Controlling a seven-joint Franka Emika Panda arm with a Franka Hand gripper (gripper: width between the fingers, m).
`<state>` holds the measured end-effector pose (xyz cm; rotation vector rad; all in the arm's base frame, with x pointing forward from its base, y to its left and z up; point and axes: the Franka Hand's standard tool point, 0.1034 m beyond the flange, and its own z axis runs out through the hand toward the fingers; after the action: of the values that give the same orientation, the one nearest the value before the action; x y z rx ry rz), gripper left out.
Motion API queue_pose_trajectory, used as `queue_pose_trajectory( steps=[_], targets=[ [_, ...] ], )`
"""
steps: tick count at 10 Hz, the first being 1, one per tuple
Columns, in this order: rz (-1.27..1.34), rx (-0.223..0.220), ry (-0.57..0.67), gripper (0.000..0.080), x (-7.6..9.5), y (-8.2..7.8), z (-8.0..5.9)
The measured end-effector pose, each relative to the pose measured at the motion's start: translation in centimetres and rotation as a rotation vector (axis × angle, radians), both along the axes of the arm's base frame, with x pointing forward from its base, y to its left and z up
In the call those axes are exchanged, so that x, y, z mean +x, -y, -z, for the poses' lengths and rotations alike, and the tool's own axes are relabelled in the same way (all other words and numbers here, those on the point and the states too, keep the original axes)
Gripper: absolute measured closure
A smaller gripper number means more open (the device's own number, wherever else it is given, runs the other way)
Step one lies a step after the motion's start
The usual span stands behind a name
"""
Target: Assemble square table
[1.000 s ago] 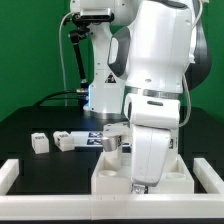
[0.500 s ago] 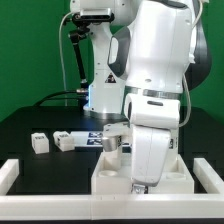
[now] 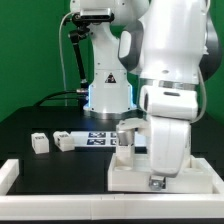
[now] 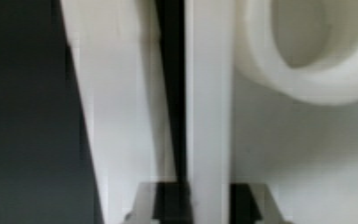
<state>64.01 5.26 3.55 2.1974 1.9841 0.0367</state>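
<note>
The square table's white panel (image 3: 126, 178) lies underside up near the front of the black surface. Two short white legs stand upright at its far corners. My gripper (image 3: 155, 181) reaches straight down onto the panel's near edge, and the arm's body hides the middle of the panel. In the wrist view the gripper (image 4: 204, 206) is shut on the panel's upright rim (image 4: 208, 100), with a dark finger (image 4: 165, 205) on each side. A round socket (image 4: 318, 50) shows beside the rim. Two loose legs (image 3: 39, 142) (image 3: 66, 141) lie at the exterior view's left.
The marker board (image 3: 100, 140) lies flat behind the panel by the robot's base (image 3: 108, 95). The long white bar (image 3: 12, 174) edges the black surface at the front left and shows again at the right (image 3: 214, 176).
The arm has moved toward the exterior view's right, and the panel with its upright legs has slid right with it. The two loose legs have not moved.
</note>
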Motion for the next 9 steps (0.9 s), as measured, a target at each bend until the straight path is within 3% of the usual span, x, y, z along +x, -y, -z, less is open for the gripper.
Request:
queue_pose_trajectory(
  steps=[3,6,7,8,9],
  targets=[
    [-0.023,-0.049,-0.023,0.0735,0.74,-0.62,0.58],
    [-0.024,-0.053,-0.025,0.0716,0.68,-0.45,0.54],
    [-0.024,-0.053,-0.026,0.0528,0.67,-0.39,0.57],
    [-0.022,-0.053,-0.026,0.0528,0.66,-0.32,0.59],
    [-0.022,-0.053,-0.026,0.0343,0.66,-0.26,0.60]
  ],
)
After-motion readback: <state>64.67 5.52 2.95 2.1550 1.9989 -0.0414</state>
